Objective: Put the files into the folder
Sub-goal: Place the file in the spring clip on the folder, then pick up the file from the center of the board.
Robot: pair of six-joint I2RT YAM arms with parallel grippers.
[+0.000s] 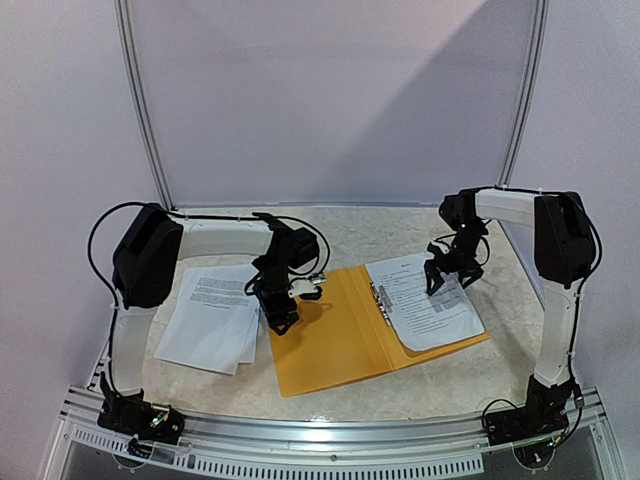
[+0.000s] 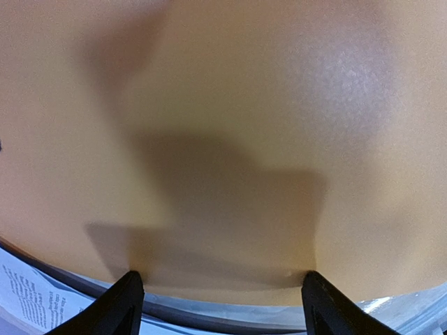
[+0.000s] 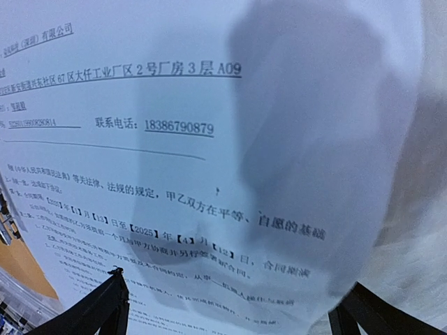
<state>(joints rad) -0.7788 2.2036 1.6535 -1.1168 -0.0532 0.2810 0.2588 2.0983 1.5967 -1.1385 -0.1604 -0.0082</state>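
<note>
The orange folder (image 1: pixel 325 345) lies open in the middle of the table, its metal clip (image 1: pixel 380 300) along the spine. One printed white sheet (image 1: pixel 430 305) rests on its right half. More files (image 1: pixel 210 320) lie in a loose stack to the left of the folder. My left gripper (image 1: pixel 281 318) hangs low over the folder's left edge, and its wrist view is filled with orange folder (image 2: pixel 230 105). That left gripper (image 2: pixel 220 300) is open, empty. My right gripper (image 1: pixel 446 277) is over the sheet (image 3: pixel 174 139). This right gripper (image 3: pixel 234 310) is open, holding nothing.
Behind the table rises a white backdrop with a metal frame (image 1: pixel 145 110). An aluminium rail (image 1: pixel 330 435) carrying both arm bases runs along the near edge. A strip of printed paper (image 2: pixel 28 293) shows under the folder's edge. Bare mottled tabletop (image 1: pixel 370 230) lies beyond the folder.
</note>
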